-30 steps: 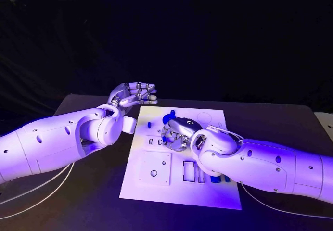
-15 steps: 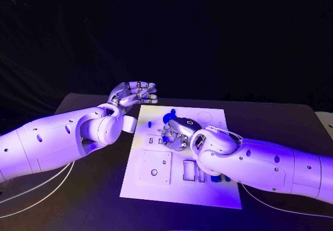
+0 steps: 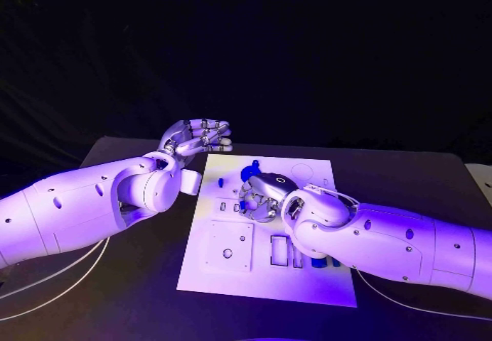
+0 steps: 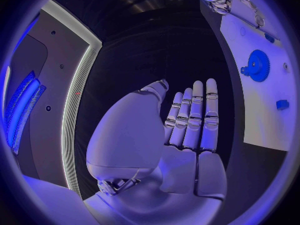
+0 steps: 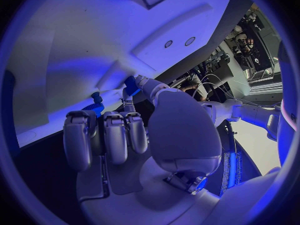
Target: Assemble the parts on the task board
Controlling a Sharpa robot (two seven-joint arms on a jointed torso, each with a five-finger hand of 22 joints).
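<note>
right hand (image 3: 261, 195) slightly lower, blue part (image 5: 130, 83) at fingers (image 5: 136, 130)

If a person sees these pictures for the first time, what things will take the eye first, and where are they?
First comes the white task board in the middle of the black table, with the right hand low over its middle, fingers curled beside small blue parts. Next is the left hand, raised off the board's far left corner and holding nothing. A blue gear lies near the board's far end.
</note>
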